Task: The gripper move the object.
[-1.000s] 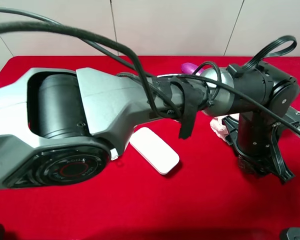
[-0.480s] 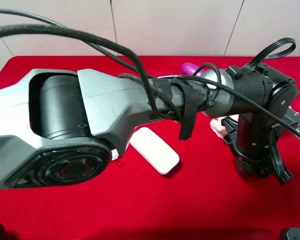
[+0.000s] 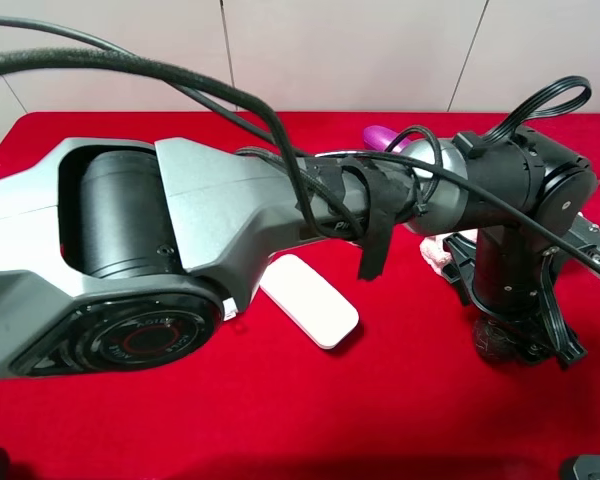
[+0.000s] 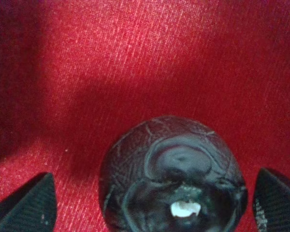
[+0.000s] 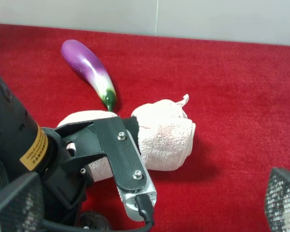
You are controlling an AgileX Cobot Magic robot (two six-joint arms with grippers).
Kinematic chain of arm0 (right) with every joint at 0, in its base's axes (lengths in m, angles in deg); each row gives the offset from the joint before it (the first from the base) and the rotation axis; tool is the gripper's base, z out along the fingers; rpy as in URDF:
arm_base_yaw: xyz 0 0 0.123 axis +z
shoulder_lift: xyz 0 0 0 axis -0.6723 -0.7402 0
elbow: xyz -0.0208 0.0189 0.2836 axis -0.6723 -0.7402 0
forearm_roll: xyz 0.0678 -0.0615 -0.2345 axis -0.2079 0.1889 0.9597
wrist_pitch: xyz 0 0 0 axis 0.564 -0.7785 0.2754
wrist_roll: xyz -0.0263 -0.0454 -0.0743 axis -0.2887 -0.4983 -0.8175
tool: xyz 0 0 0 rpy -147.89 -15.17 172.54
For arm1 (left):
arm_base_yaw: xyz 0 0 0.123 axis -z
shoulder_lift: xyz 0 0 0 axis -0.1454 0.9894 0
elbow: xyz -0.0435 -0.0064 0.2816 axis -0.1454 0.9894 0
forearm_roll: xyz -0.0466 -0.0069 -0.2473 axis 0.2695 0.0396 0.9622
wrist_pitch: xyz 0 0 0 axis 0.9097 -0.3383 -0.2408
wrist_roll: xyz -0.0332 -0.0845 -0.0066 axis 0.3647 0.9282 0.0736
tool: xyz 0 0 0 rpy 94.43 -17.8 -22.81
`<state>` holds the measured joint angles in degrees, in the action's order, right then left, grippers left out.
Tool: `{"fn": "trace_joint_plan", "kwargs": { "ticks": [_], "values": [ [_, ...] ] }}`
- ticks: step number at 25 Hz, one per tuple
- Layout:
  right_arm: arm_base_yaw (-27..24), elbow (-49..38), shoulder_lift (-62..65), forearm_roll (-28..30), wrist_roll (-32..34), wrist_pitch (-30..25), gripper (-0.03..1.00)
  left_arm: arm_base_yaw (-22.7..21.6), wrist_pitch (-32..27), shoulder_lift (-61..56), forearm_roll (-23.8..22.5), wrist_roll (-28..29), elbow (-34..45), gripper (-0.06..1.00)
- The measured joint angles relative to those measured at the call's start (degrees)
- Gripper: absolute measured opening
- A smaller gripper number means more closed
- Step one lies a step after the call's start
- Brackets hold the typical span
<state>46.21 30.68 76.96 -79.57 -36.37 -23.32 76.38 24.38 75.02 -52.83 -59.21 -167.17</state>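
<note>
The object, a small dark mottled ball (image 3: 492, 340), rests on the red cloth at the right. In the left wrist view the ball (image 4: 174, 179) lies between the two black fingertips (image 4: 24, 203) with its dimpled top up, and red cloth shows on both sides of it. My left gripper (image 3: 508, 346) points down over the ball with its jaws apart, at the end of the big silver-grey arm that reaches across the table. My right gripper (image 5: 147, 203) is open and empty, and looks at the left gripper from a short way off.
A purple eggplant (image 5: 87, 67) lies at the back, also in the high view (image 3: 380, 133). A rolled pink towel (image 5: 164, 135) lies just behind the left gripper (image 3: 438, 255). A flat white block (image 3: 310, 300) lies mid-table. A pale wall (image 3: 380, 50) stands behind the table.
The left gripper has opened wider, and the dark ball now shows plainly on the cloth beside it. The rest of the left arm has barely moved.
</note>
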Motion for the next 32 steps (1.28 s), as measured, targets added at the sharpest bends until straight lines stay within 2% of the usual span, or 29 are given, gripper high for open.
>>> {"fn": "trace_joint_plan", "kwargs": {
  "ticks": [7, 17, 32],
  "values": [
    [0.00, 0.00, 0.00, 0.00, 0.00, 0.00, 0.69, 0.00, -4.19, 0.00, -0.82, 0.06, -5.00, 0.80],
    [0.00, 0.00, 0.00, 0.00, 0.00, 0.00, 0.69, 0.00, -14.36, 0.00, -5.87, 3.00, -13.66, 0.82],
    [0.00, 0.00, 0.00, 0.00, 0.00, 0.00, 0.69, -2.37, -14.66, -3.93, -7.22, 4.00, -15.93, 0.86]
  ]
}}
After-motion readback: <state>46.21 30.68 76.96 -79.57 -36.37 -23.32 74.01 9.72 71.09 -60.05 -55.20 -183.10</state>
